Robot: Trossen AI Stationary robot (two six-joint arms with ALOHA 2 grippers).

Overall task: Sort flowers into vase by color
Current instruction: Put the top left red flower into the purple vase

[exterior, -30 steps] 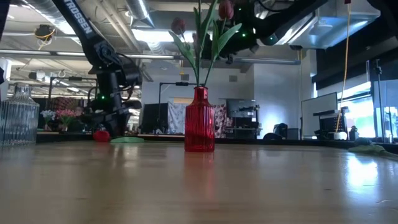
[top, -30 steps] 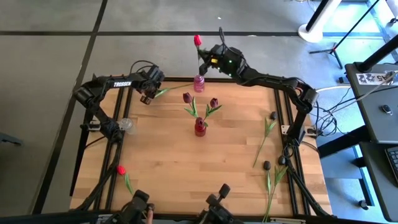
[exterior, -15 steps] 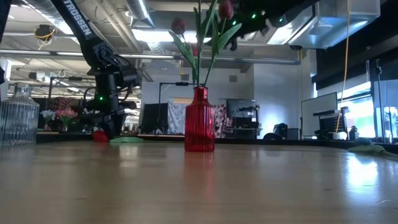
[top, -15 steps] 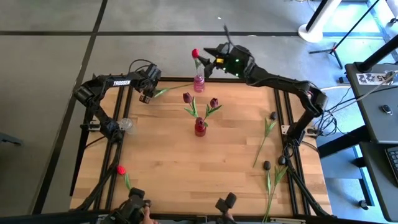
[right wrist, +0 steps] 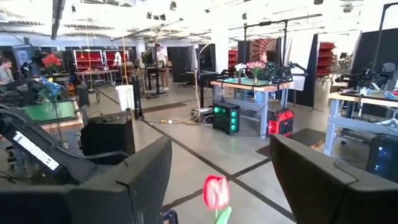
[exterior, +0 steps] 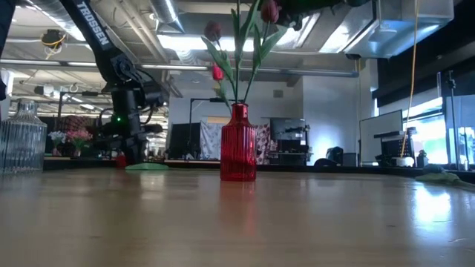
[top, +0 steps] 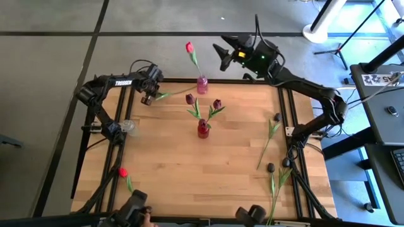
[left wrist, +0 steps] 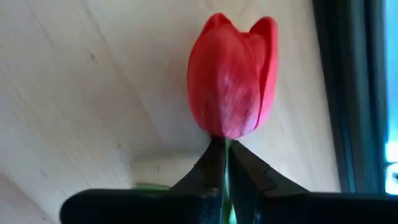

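A red flower [left wrist: 233, 74] lies at the table's far left corner, and my left gripper [top: 148, 96] is shut on it, pointing steeply down. Its green leaf [top: 163, 94] lies on the wood. Another red flower [top: 189, 47] stands in the pink vase [top: 202, 84] at the far edge, leaning left. My right gripper [top: 221, 53] hangs open, high beyond the far edge, right of that flower and clear of it. Two maroon flowers [top: 190, 99] stand in the red vase [top: 202, 129] at the table's middle. My left gripper pinches the red flower's stem [left wrist: 225, 149] right below the head, between its two fingertips. The fingers come from above, slanting down. The head lies on the wood just past the fingertips.
A clear glass vase [top: 129, 126] stands at the left edge. One more red flower [top: 123, 171] lies near the front left corner. Several dark flowers [top: 276, 117] lie along the right side. The wood between the vases and the front edge is bare.
My right gripper has opened and let go of the red flower in the pink vase. It has then risen and drawn back toward the right. The flower stays in the vase, and its head has tipped toward the left.
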